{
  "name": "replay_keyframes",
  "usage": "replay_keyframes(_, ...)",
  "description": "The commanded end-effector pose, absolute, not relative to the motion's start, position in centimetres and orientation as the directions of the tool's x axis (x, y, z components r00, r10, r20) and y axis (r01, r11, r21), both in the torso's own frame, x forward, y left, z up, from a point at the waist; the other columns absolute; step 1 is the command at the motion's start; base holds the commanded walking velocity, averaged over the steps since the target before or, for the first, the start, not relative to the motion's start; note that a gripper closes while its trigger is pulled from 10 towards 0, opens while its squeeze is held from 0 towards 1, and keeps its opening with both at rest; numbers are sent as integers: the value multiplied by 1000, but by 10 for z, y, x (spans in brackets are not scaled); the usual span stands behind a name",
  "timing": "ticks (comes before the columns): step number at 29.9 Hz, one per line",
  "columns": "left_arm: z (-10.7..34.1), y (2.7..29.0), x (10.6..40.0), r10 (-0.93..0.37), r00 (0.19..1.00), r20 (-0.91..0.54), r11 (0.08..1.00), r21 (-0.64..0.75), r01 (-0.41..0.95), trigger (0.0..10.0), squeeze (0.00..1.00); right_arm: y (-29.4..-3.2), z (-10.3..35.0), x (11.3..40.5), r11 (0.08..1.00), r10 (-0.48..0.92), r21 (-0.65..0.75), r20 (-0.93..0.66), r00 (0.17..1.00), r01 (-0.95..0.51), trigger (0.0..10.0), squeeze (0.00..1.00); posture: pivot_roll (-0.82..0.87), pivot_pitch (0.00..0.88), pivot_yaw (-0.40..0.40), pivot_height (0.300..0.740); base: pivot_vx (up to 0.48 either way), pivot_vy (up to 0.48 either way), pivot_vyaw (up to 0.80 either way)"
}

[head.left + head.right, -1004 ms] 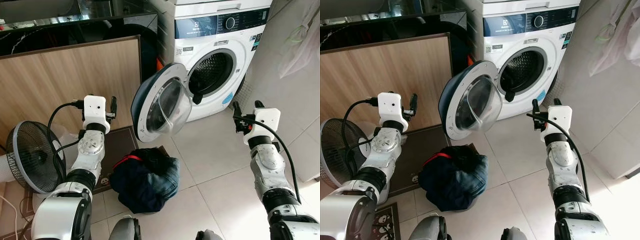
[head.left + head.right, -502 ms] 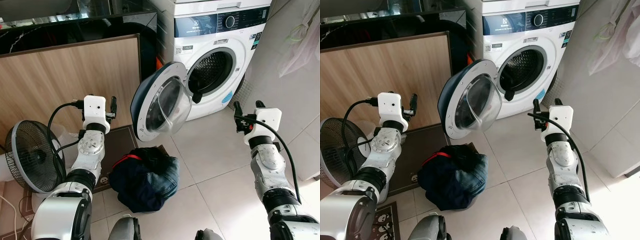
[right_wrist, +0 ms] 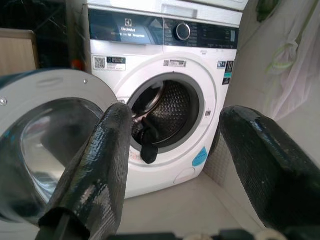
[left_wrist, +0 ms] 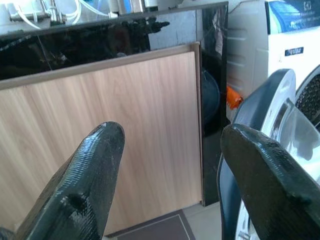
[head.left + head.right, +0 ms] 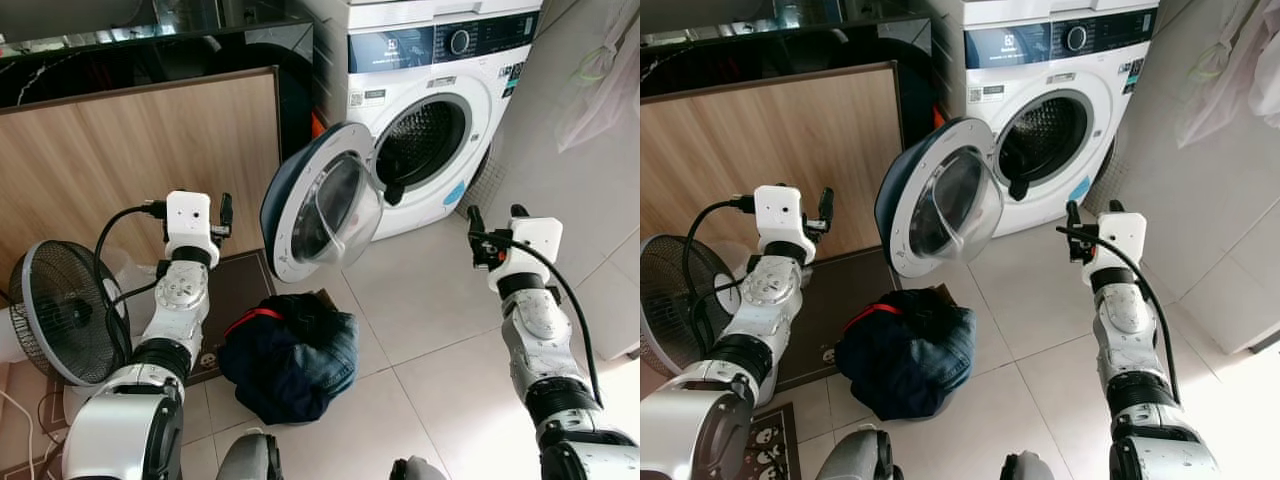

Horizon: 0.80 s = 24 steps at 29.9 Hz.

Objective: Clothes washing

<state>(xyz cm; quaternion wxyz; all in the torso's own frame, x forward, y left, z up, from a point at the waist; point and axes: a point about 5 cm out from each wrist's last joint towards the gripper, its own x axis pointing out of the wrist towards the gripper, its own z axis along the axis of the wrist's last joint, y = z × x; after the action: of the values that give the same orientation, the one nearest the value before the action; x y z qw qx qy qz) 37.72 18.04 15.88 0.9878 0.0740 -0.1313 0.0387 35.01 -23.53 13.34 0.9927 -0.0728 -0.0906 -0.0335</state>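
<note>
The right tool [image 5: 491,222] is raised at about chest height with its two black fingers spread wide and nothing between them; the left tool [image 5: 222,212] is held up the same way, likewise released and empty. Both look parked in a ready pose, probably so the arms stay clear while the robot lines itself up with the machine.

Straight ahead of the right tool stands the washing machine [image 3: 165,55], its round door [image 5: 322,205] swung open toward the left tool, leaving the drum mouth [image 3: 170,112] free. Something dark hangs over the drum's lower rim [image 3: 148,145]; whether it is a garment or part of the latch is hard to tell. The pile of clothes [image 5: 292,352], dark fabric with blue denim and a red strap, lies on the floor below and between the two tools, nearer the left one and well apart from the drum. Judging by that, loading has barely begun: the next move would call for bending down to the pile, then carrying cloth past the open door.

The floor is pale glossy tile. Below the left tool lies a brown mat [image 5: 235,290], with a wooden panel [image 4: 115,130] ahead of it and a standing fan [image 5: 65,312] to its outer side. A pale cloth hangs on the wall [image 3: 287,65] beyond the right tool.
</note>
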Motion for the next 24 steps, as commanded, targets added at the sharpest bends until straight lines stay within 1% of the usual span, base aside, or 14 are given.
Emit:
replay_keyframes(1, 156, 183, 377, 70, 968, 242, 987, 126, -103, 10000, 0, -238, 134, 349, 986, -67, -137, 192, 979, 94, 10000, 0, 55, 84, -15, 612, 0, 0, 0)
replay_keyframes(14, 153, 186, 376, 76, 969, 236, 986, 127, -108, 10000, 0, -238, 132, 349, 986, -66, -139, 180, 981, 92, 10000, 0, 55, 98, -12, 612, 0, 0, 0)
replay_keyframes(17, 150, 188, 374, 80, 970, 230, 985, 131, -113, 10000, 0, -237, 131, 349, 986, -66, -139, 177, 982, 91, 10000, 0, 55, 123, -7, 612, 0, 0, 0)
replay_keyframes(19, 150, 189, 374, 82, 970, 228, 985, 132, -115, 10000, 0, -237, 131, 349, 986, -66, -139, 176, 982, 91, 10000, 0, 55, 123, -7, 612, 0, 0, 0)
replay_keyframes(21, 147, 197, 371, 105, 969, 224, 982, 132, -136, 10000, 0, -235, 131, 349, 986, -63, -141, 178, 982, 89, 10000, 0, 58, 160, -12, 612, 0, 0, 0)
replay_keyframes(24, 140, 214, 364, 148, 966, 211, 975, 135, -178, 10000, 0, -234, 127, 346, 987, -56, -142, 170, 984, 81, 10000, 0, 70, 188, -18, 612, 0, 0, 0)
